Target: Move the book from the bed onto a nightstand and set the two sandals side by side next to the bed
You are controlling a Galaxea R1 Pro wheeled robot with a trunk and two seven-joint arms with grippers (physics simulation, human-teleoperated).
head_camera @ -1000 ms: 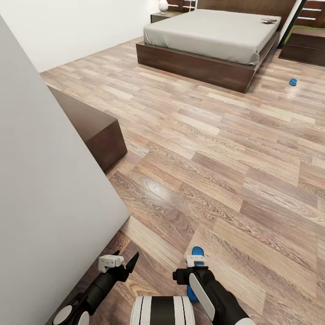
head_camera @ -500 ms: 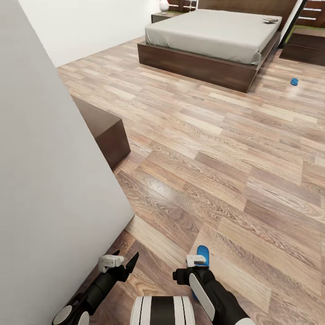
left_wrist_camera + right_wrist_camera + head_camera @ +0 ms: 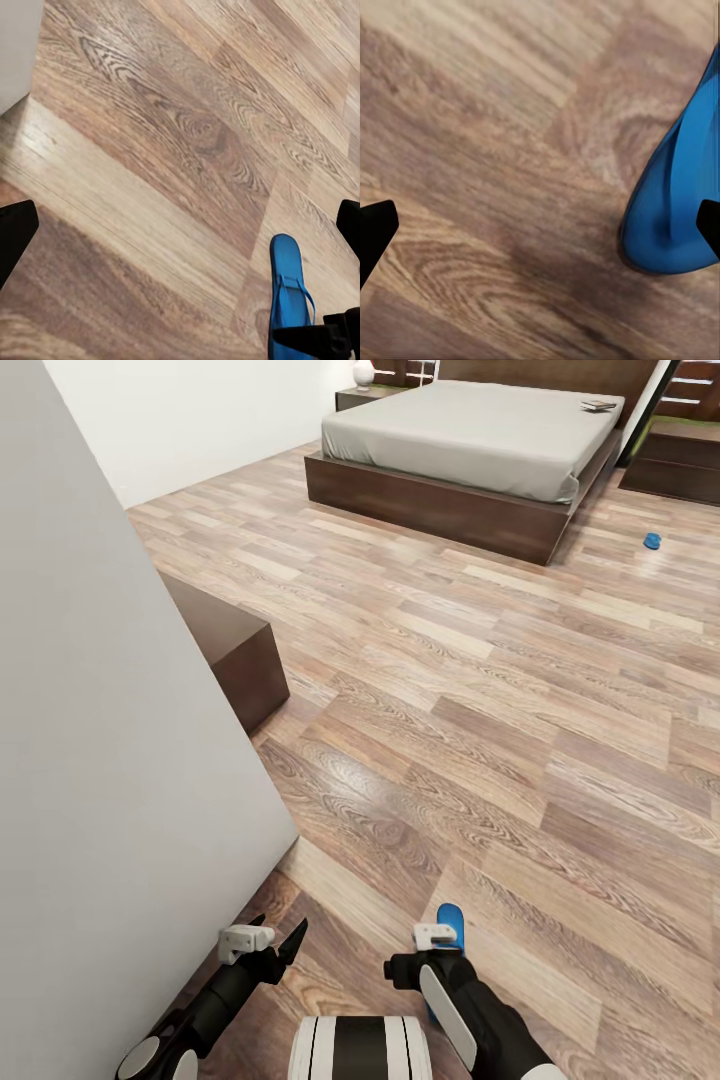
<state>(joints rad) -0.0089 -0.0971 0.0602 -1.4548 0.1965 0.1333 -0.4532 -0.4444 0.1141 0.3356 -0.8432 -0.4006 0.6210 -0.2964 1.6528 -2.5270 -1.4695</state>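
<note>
The robot is standing well back from the bed [image 3: 470, 450], beside a white wall [image 3: 90, 760] and a low dark cabinet [image 3: 225, 650], with one blue sandal [image 3: 450, 917] lying flat on the wood-plank floor [image 3: 480, 690] right at its base. The step in hand looks like collecting this near sandal: the right claw [image 3: 432, 936] is hanging over it, and in the right wrist view the sandal [image 3: 679, 202] is lying just beside one dark fingertip [image 3: 709, 225], with the fingers spread wide apart and nothing between them. The left claw [image 3: 262, 940] is hanging apart from the sandal, its fingers also spread and empty; its wrist view is taking in the sandal [image 3: 289, 296] from the side.

The second sandal [image 3: 652, 541] is lying far off on the floor, near the foot corner of the bed. The book [image 3: 597, 405] is resting on the mattress near the headboard, so that part of the task is not yet done. A nightstand [image 3: 360, 398] carrying a white lamp [image 3: 363, 372] is standing on the far side of the bed.

The next move is likely calling for the right claw to shift sideways until the thin sole sits between its fingers, then drop low to the floor before closing. The sandal is flat, so the pinch will probably need its edge.
</note>
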